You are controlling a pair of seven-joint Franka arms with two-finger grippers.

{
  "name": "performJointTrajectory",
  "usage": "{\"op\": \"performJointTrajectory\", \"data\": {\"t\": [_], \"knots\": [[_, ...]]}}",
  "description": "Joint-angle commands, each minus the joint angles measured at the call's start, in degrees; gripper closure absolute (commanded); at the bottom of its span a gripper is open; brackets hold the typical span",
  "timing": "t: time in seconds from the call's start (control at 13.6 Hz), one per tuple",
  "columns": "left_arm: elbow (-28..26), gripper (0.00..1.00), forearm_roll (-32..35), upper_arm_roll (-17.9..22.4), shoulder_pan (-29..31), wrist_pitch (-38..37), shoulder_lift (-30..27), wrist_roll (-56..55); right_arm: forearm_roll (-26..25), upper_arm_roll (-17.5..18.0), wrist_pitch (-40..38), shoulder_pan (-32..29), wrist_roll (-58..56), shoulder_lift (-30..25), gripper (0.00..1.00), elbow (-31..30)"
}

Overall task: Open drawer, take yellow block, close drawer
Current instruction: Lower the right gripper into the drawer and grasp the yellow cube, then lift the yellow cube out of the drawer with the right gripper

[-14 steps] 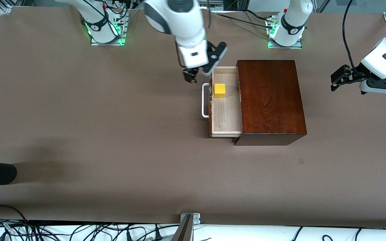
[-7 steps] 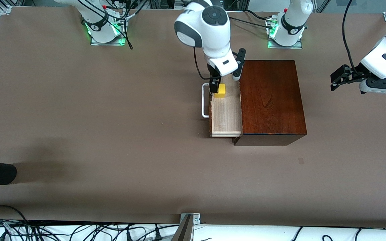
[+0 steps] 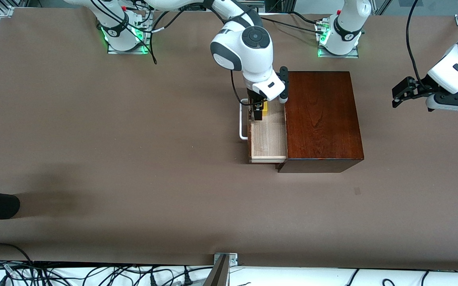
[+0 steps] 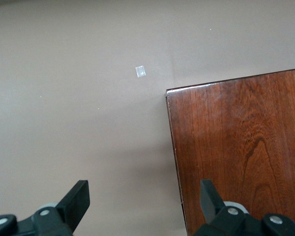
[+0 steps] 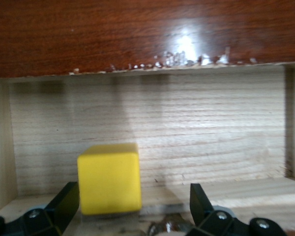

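The worry from where I stand is a lopsided pinch: the right claw (image 5: 132,216) has its two fingers spread wide with nothing between them gripped yet, and the yellow block (image 5: 109,178) sits nearer one finger (image 5: 64,201) than the other, so if they come together as they are, the close finger would likely nudge the cube sideways along the pale floor before the other arrives, and it could skid or twist out. There is also little room in there; the block lies in the open drawer (image 3: 268,137), toward the corner that is farthest from the front camera and close to the white handle (image 3: 243,119), so a finger dropping a touch off line could land on the drawer's front wall or scrape the dark wooden box (image 3: 320,119) above the opening. A hard knock might also shove the drawer back in. In the front view the right claw (image 3: 257,113) is down inside the drawer, right at the block (image 3: 265,108), which shows only as a sliver of yellow past the wrist. The left claw (image 3: 402,93) waits in the air over the worktop (image 3: 133,159) near the edge at the left arm's end, its fingers (image 4: 76,199) apart and empty, well away from the box.
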Motion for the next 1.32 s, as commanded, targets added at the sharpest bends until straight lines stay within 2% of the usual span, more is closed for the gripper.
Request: {"op": "performJointTrajectory", "data": {"t": [0.0,0.37,0.59,0.66,0.73,0.88,1.25], "knots": [[0.21,0.0,-0.97,-0.31,0.46,-0.66,-0.32,1.2,-2.55,-0.1,0.0,1.23,-0.13,2.15,0.0,2.14],[0.21,0.0,-0.97,-0.31,0.46,-0.66,-0.32,1.2,-2.9,-0.1,1.31,1.23,-0.13,3.38,0.02,2.14],[0.21,0.0,-0.97,-0.31,0.46,-0.66,-0.32,1.2,-4.4,-0.1,1.14,1.32,-0.13,3.74,0.6,2.22],[0.21,0.0,-0.97,-0.31,0.46,-0.66,-0.32,1.2,-4.4,-0.1,0.79,1.32,0.04,3.56,0.92,2.31],[0.21,0.0,-0.97,-0.31,0.46,-0.66,-0.32,1.2,-4.4,-0.19,0.53,1.15,-0.04,3.21,1.0,2.31],[0.21,0.0,-0.97,-0.31,0.46,-0.66,-0.32,1.2,-4.4,-0.19,-0.35,0.71,-0.31,3.12,1.0,3.88],[0.21,0.0,-0.89,-0.4,0.29,-0.66,-0.32,1.2,-3.52,0.25,-14.57,0.53,0.22,2.42,1.0,13.81]]}}
